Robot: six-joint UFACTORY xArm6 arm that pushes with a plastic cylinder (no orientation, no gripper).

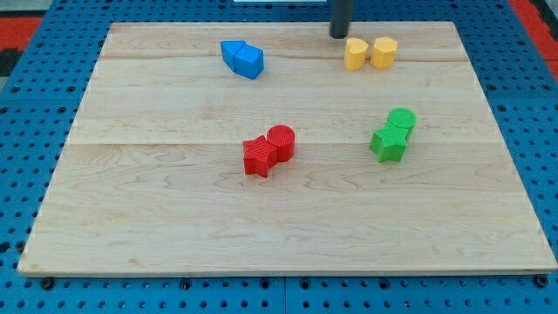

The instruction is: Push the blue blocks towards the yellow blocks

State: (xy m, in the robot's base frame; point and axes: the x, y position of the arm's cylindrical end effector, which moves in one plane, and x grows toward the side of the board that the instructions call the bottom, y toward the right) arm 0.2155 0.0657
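My tip (339, 35) is sitting near the counter's (174, 218) top edge, just beside the yellow blocks and a little to the view's left of them. There is no hand on this arm, only the straight rod, so nothing is being opened, closed or gripped.

The two yellow blocks (370, 53) are lying close together, immediately to the view's right of and slightly below my tip. The two blue blocks (242, 58), touching, are resting well apart from my tip toward the view's left, at about the same height in the view.

I judge that the tip is standing on the wrong side for the push: it is lying between blue and yellow, so it would need to travel round to the far left of the blue pair before driving them rightward.

The red blocks (268, 150) and green blocks (392, 133) are sitting further toward the view's bottom, away from the line between blue and yellow.
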